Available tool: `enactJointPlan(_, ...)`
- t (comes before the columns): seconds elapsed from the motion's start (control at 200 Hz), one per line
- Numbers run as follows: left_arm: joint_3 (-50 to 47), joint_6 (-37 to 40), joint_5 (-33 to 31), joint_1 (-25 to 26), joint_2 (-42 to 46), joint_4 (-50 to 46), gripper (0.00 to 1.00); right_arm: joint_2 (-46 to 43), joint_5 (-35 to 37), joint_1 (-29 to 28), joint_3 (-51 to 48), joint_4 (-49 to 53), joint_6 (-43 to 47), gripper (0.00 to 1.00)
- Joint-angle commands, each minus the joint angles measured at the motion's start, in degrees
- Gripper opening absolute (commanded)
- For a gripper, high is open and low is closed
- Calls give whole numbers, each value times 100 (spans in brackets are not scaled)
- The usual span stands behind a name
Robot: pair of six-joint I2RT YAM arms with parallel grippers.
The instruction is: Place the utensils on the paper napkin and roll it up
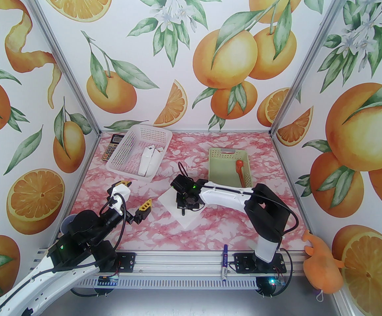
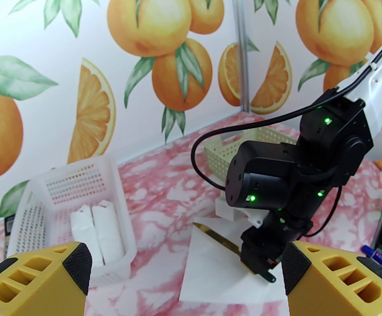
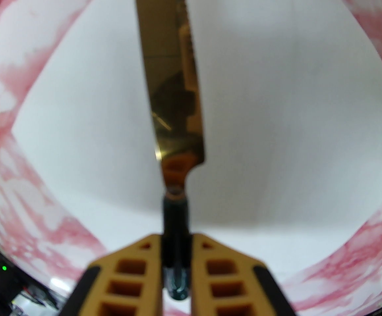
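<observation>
Here, nearest: the right gripper (image 3: 176, 242) is pinched narrow on the knife (image 3: 174, 110) by its dark handle. The gold blade runs away from it over the middle of the paper napkin (image 3: 276, 110), low, apparently for laying down; contact cannot be told. The left gripper (image 1: 133, 196) hangs just left of the napkin, spread wide and holding nothing, likely waiting to help roll. Farther back, an orange-red spoon (image 1: 240, 170) lies in the green basket (image 1: 212, 163), not yet fetched.

Marbled table (image 1: 164, 237): napkin (image 1: 191, 221), white basket (image 1: 122, 150), green basket (image 1: 223, 173) (calculator (image 1: 111, 146) left of the white one).
</observation>
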State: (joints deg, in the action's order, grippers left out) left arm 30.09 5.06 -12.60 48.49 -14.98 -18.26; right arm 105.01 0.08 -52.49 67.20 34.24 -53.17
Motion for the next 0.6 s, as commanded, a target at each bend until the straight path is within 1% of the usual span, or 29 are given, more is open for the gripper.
enactJointPlan(0.0,-64,65,-41,-12,52,-20,100,166,159,-33,171,-49,-53,17)
enactJointPlan(0.465,-65,65,-32,-8,1,-28,100,346,133,-34,127,-100,-106,19)
enactJointPlan(0.595,-64,56,-32,-7,-5,-36,100,355,159,-33,123,-91,-124,26)
